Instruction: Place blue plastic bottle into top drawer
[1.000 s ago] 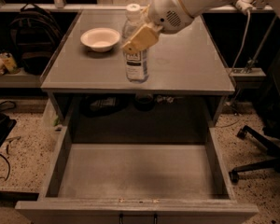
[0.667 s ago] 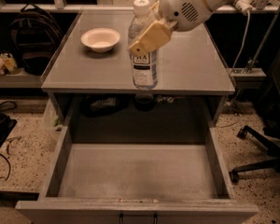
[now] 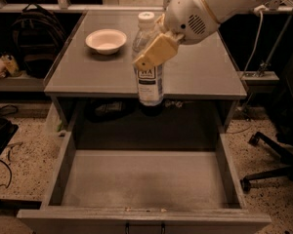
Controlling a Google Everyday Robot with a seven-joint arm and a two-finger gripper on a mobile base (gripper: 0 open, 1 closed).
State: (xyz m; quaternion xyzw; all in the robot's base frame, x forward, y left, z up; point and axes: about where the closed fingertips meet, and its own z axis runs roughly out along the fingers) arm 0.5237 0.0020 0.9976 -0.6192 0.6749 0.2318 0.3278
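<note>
The blue plastic bottle is tall and clear, with a white cap and a white-and-dark label. My gripper is shut on its upper body and holds it upright in the air, over the front edge of the tabletop and the back of the open drawer. One tan finger crosses the bottle's front. The top drawer is pulled fully out below, wide, shallow and grey, with nothing in it. A small dark handle shows on its front.
A shallow white bowl sits on the grey tabletop at the back left. A dark backpack is at the far left. An office chair base stands on the floor at right. Cables hang at the right.
The gripper has carried the bottle forward, toward the open drawer. The bowl and drawer have not moved.
</note>
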